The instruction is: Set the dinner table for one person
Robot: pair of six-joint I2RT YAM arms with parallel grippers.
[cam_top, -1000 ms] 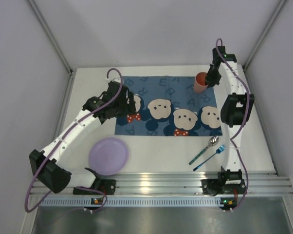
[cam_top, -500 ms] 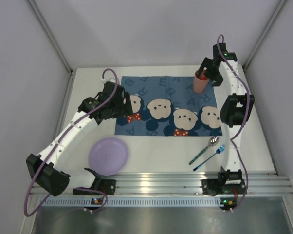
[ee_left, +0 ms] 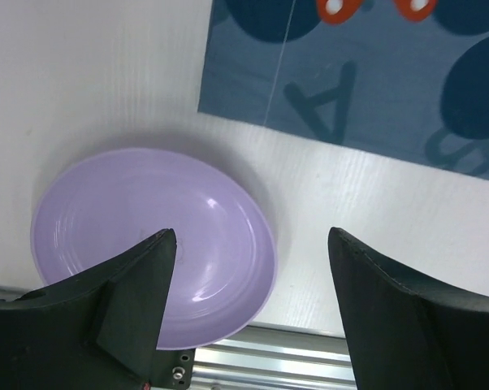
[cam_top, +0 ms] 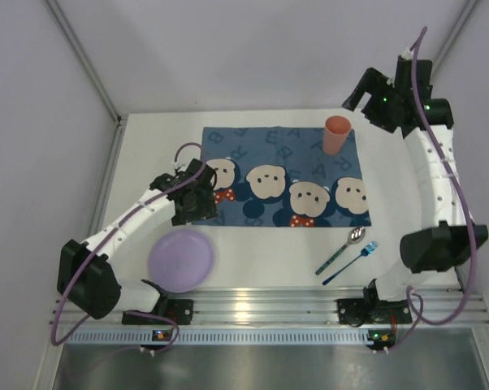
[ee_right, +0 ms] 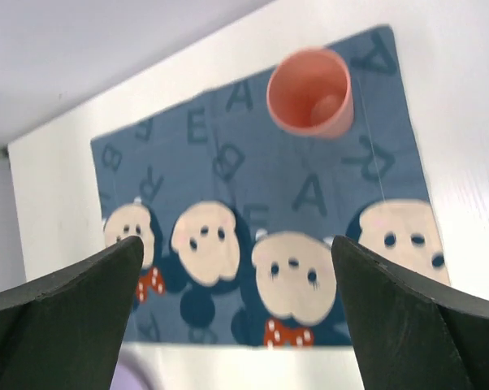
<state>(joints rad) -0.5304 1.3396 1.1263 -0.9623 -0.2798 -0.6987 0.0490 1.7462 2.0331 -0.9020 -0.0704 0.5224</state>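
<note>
The dinner table (cam_top: pixel 261 264) is a white top with a blue mouse-print placemat (cam_top: pixel 277 158) on it. A pink cup (cam_top: pixel 336 135) stands upright on the mat's far right corner, also seen from above in the right wrist view (ee_right: pixel 310 92). My right gripper (cam_top: pixel 360 91) hangs open, raised behind and to the right of the cup, holding nothing (ee_right: pixel 236 241). A purple plate (cam_top: pixel 180 259) lies on the table at the near left. My left gripper (cam_top: pixel 194 210) is open over the mat's near left corner, with the plate (ee_left: pixel 147 244) below its fingers (ee_left: pixel 251 236).
A spoon (cam_top: pixel 342 248) and a blue fork (cam_top: pixel 352 262) lie side by side on the table at the near right. A ribbed aluminium rail (cam_top: pixel 261 305) runs along the near edge. White walls close in the table on three sides.
My right gripper opened, let go of the cup and rose back to the far right. My left gripper slid off the mat's left part toward the plate.
</note>
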